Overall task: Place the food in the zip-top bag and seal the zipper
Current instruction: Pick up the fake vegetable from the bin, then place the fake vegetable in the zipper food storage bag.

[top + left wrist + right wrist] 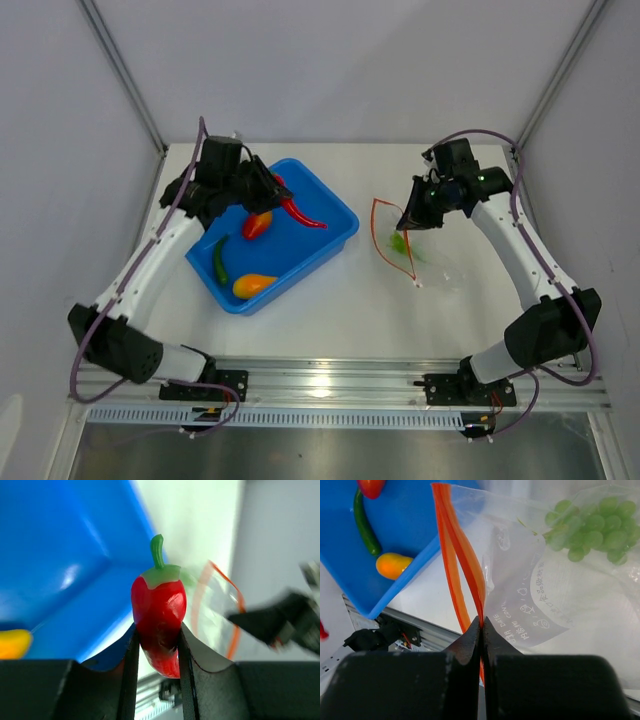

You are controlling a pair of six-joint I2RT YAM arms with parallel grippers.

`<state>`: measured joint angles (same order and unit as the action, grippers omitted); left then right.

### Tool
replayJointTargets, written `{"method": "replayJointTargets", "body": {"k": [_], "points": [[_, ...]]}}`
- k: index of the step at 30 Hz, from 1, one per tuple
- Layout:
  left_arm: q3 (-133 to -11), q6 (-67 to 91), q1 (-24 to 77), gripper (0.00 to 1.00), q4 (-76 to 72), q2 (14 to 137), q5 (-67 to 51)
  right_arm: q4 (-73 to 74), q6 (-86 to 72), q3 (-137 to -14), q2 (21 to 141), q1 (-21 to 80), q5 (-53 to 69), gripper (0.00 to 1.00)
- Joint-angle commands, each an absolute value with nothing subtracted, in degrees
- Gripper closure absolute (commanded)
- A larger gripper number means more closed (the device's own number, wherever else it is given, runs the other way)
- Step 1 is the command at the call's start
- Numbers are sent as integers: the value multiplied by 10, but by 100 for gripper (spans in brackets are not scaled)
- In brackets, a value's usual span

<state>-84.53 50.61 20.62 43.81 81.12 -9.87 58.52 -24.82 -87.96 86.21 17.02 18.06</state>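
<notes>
1. Blue tray (pixel 335 215), top view: four food pieces near the left gripper (pixel 271 189). The red chili (pixel 303 214) is at its fingertips, the red-orange fruit (pixel 257 224) just beside, the green pepper (pixel 220 260) and yellow-orange piece (pixel 253 285) farther off. The right gripper (pixel 406 224) holds one zip-top bag (pixel 428 258), one green piece (pixel 399 243) inside.
2. Left wrist: both fingers (pixel 127 680) clamp the red chili, hiding its tip; the zip-top bag ahead is blurred.
3. Right wrist: fingers (pixel 465 647) pinched tight on the zipper (pixel 462 555); the tray lies to their left, cut off.

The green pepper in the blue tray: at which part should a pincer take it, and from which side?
Take the green pepper at its middle, from straight above, closing across its narrow width. It lies flat on the floor of the blue tray, long, thin and curved; its tapered ends would probably slip.
</notes>
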Motion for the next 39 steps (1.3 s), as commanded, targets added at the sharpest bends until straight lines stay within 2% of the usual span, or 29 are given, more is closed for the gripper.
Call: {"method": "replayJointTargets", "body": {"k": [1, 4, 11, 21, 29, 36, 39], "points": [[-797, 461, 234, 77, 319, 752, -217, 557, -256, -876, 829, 190, 182, 100], [-805, 441, 269, 75, 311, 728, -222, 550, -267, -868, 813, 198, 192, 100], [-876, 415, 358, 74, 390, 743, -127, 536, -299, -856, 788, 200, 247, 100], [-918, 427, 400, 81, 415, 787, -52, 516, -326, -822, 759, 206, 291, 100], [-1014, 425, 452, 84, 464, 878, 37, 486, -356, -809, 761, 203, 322, 100], [-1016, 434, 463, 83, 461, 920, 39, 463, -385, -801, 770, 198, 360, 100], [-1003, 421, 472, 79, 445, 918, 49, 441, -413, -795, 769, 190, 380, 100]]}}
